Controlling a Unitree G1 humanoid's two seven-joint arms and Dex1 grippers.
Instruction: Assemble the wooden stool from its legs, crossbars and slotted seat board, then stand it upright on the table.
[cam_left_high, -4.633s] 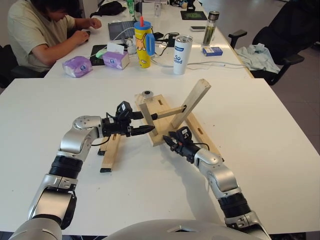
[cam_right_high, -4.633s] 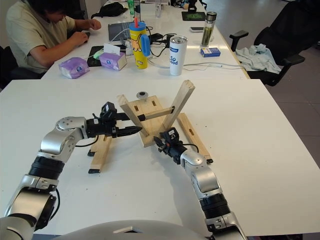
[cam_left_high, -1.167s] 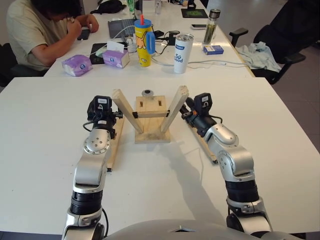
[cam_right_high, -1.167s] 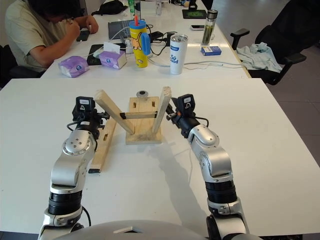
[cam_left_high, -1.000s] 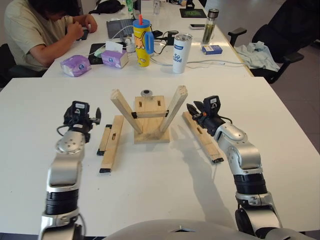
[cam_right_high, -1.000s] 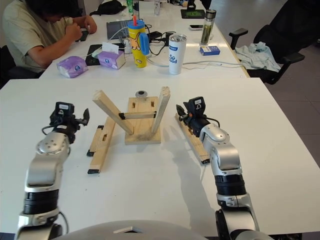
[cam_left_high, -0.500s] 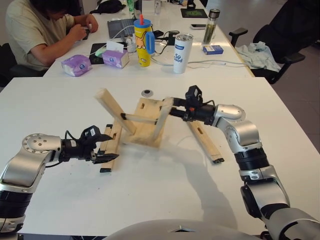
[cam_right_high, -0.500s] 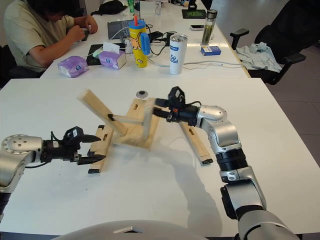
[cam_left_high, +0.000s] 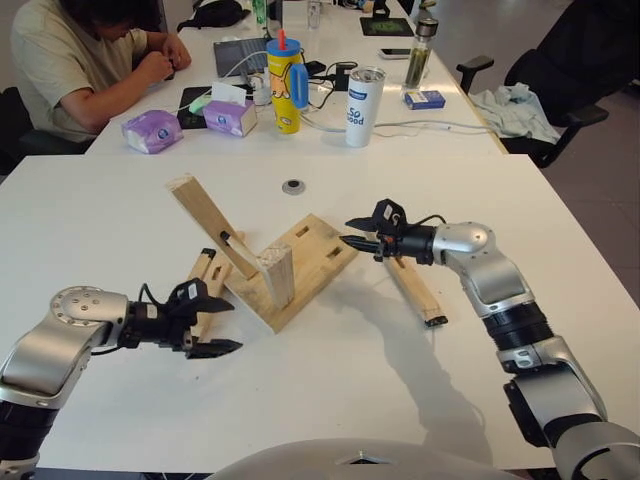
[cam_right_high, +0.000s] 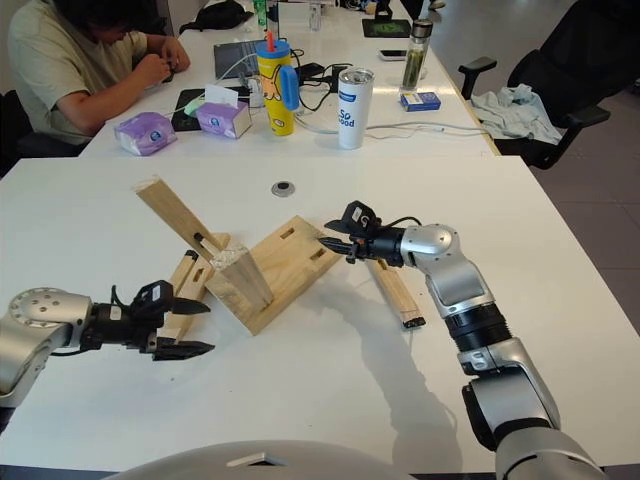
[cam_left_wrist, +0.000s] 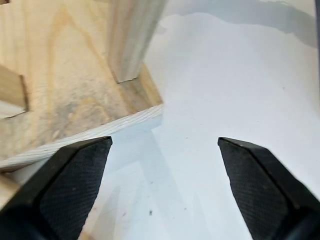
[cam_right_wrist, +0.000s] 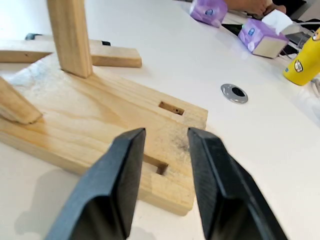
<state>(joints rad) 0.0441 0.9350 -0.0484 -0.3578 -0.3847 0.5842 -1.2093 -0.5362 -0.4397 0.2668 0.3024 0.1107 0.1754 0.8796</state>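
Left eye view: seat board (cam_left_high: 312, 256) holds two legs (cam_left_high: 207, 218); left gripper (cam_left_high: 229, 325), right gripper (cam_left_high: 352, 231) both spread.

loose wood pieces (cam_left_high: 205, 270): near ends hidden behind left claw (cam_left_high: 236, 324) | upright leg (cam_left_wrist: 132, 35): top cut off, left wrist view

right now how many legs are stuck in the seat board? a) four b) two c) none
b: one leg and a second leg stand in the seat board; the other pieces lie flat on the table.
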